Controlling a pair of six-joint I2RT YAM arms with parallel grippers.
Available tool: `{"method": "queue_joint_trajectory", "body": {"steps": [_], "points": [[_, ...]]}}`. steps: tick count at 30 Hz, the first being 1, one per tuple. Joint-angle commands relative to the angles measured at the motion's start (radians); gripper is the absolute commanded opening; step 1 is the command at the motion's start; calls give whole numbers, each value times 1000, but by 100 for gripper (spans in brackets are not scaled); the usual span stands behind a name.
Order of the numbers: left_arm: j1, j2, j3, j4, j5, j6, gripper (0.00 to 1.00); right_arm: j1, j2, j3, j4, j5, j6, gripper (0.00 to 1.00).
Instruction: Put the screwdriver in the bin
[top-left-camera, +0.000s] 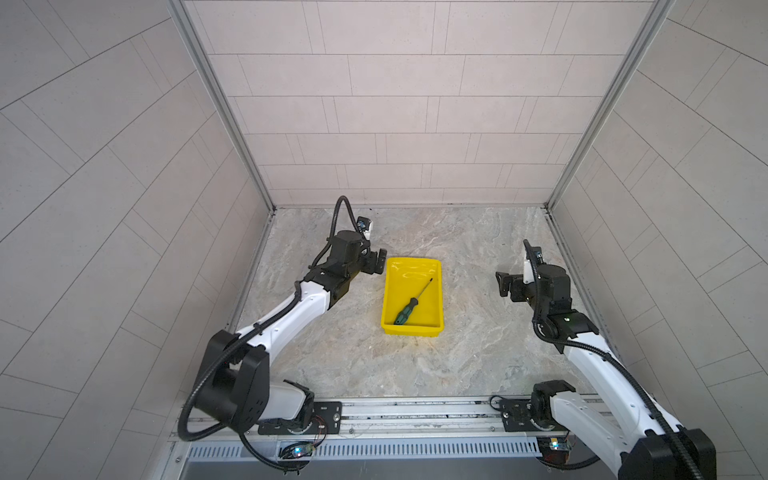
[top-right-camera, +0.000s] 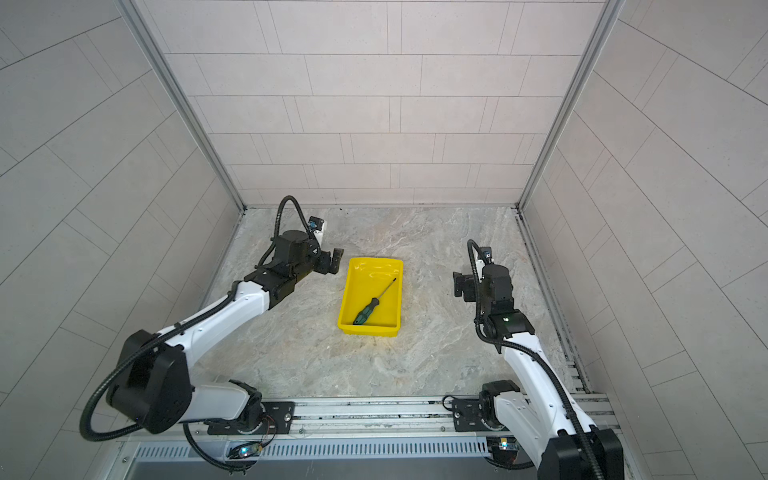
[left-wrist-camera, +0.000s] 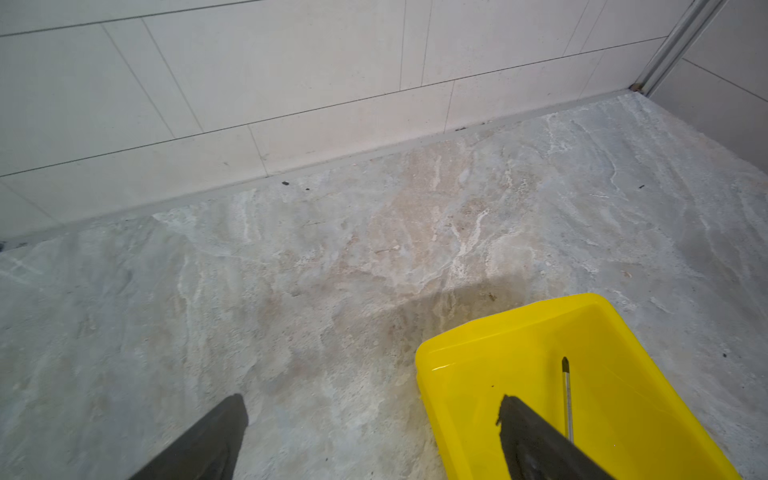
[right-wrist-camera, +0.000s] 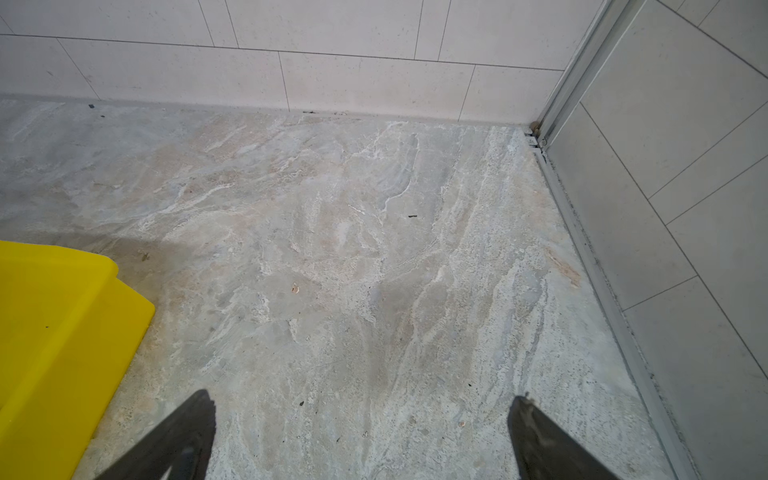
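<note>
White shells and black joints make up both arms. In both top views they reach in from the near rail over the grey marbled worktop. The left hand hangs just beside the far left corner of the bin, its jaws spread with nothing between them. The right hand sits well apart from the bin on the opposite side, pointed toward it, also spread and empty.

The bin is a shallow, bright yellow tray with a glossy floor, standing between the two hands. The screwdriver lies flat inside it on a diagonal. Its green-and-black handle is toward the near left corner and its thin dark shaft runs toward the far right. In a top view the same layout holds for left hand, right hand, bin and screwdriver.

From the left wrist, the left hand shows two dark fingers set wide apart. One is over bare worktop, the other over the inside of the bin. Only the screwdriver shaft and its dark tip show here, with a silvery sheen the top views do not give. The handle is hidden behind the finger.

From the right wrist, the right hand has its fingers just as widely parted, both over bare worktop. This view catches only a corner of the bin, its rim and sloping outer wall.
</note>
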Motion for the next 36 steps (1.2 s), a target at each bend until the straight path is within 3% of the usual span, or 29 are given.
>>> {"method": "queue_joint_trajectory", "body": {"steps": [1, 6, 11, 14, 18, 25, 30, 32, 36], "points": [[5, -93, -76, -10, -118, 36, 100, 3, 15, -34, 127, 28, 23, 100], [52, -233, -242, 64, -337, -2, 100, 3, 60, -49, 188, 88, 26, 100], [165, -364, -421, 222, -286, 29, 100, -2, 113, -68, 275, 156, 12, 100], [218, -391, -460, 233, -293, 39, 100, -8, 164, -77, 341, 168, 7, 100], [305, -393, -523, 324, -212, 24, 100, -12, 228, -82, 397, 197, -28, 100], [415, -253, -591, 519, -109, 3, 100, -21, 321, -121, 573, 204, -27, 100], [428, -63, -529, 609, -32, -34, 100, -21, 398, -103, 609, 184, -39, 100], [429, 1, -495, 605, -57, -39, 100, -21, 435, -110, 644, 159, -52, 100], [438, 111, -500, 705, -19, -37, 100, -21, 567, -132, 781, 152, -53, 100]]}}
